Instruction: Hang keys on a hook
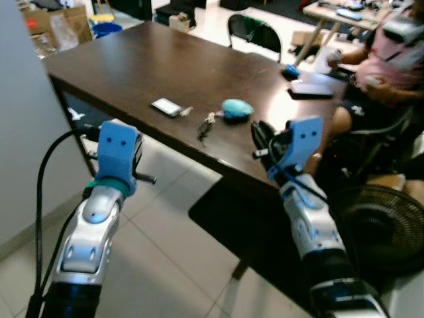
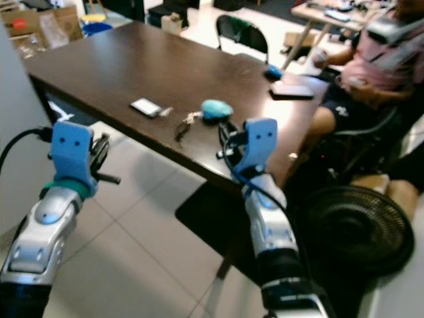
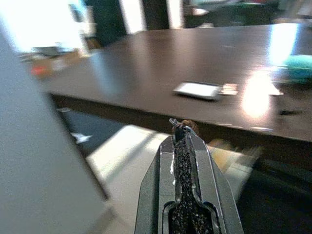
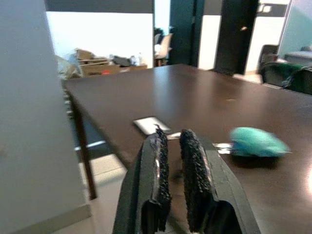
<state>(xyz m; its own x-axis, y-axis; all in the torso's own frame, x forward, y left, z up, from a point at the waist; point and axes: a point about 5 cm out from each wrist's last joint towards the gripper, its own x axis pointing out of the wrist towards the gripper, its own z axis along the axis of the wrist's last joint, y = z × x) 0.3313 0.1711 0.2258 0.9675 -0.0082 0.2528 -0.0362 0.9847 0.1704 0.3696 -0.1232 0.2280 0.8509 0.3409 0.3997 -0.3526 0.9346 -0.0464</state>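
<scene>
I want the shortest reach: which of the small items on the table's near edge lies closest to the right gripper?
The teal pouch: it lies just beyond the right gripper, while the keys and the white card sit farther toward the robot's left.

Perhaps office: dark table (image 1: 165, 59), boxes (image 1: 63, 23)

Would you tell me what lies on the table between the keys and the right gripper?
Only bare dark tabletop separates the keys from the right gripper, as the left eye view shows; the teal object sits just behind.

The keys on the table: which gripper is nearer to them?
Right. The right gripper hovers at the table edge just beside the keys; the left gripper hangs off the table, over the floor.
</scene>
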